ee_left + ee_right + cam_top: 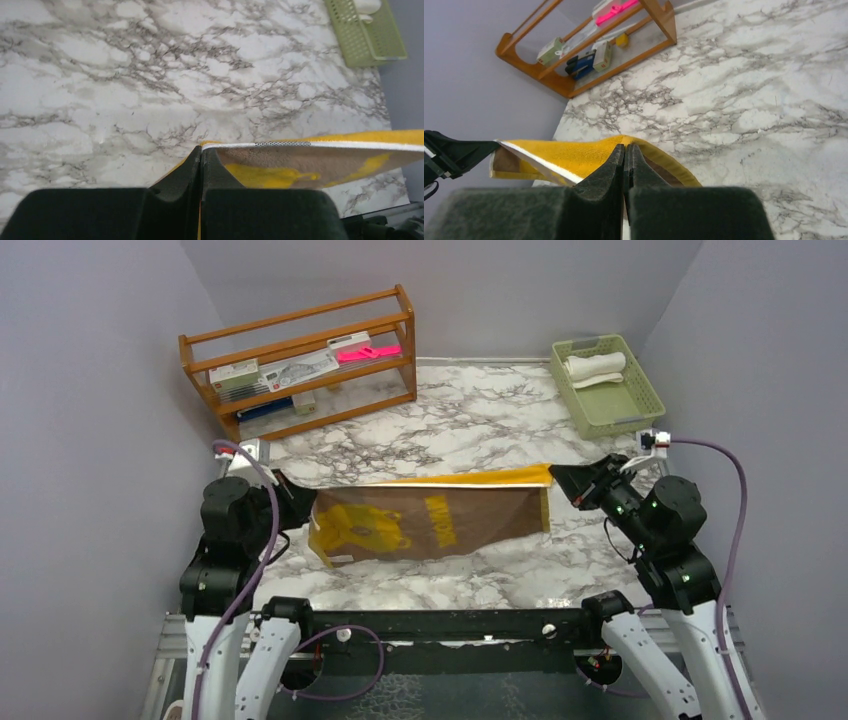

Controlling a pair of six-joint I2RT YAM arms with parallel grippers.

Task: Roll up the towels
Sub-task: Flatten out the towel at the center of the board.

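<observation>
**Mustard-yellow towel (430, 522) stretched left to right between both arms**

On the overhead camera I see it held up as a wide sheet over the near middle of the marble table (480, 410). Its long axis runs left-right, and its taut upper edge rises slightly toward the right. The left gripper (298, 502) pinches the left end and the right gripper (557, 478) pinches the right end. The brownish printed face is turned toward me. The lower edge droops to the tabletop, and I cannot tell whether it touches. The cream-white towel (595, 366) lies rolled in the green basket (612, 423) at the far right, its roll also pointing left-right. A wooden rack (300, 355) stands at the far left.

On the left wrist camera, the fingers (186, 175) are pressed together on a corner of the yellow cloth. Its white-hemmed edge runs straight off to the right of the picture.

On the right wrist camera, the fingers (609, 172) are clamped tight on the folded yellow edge. From there the towel stretches away to the other arm's black fingertips at the picture's left border.
</observation>
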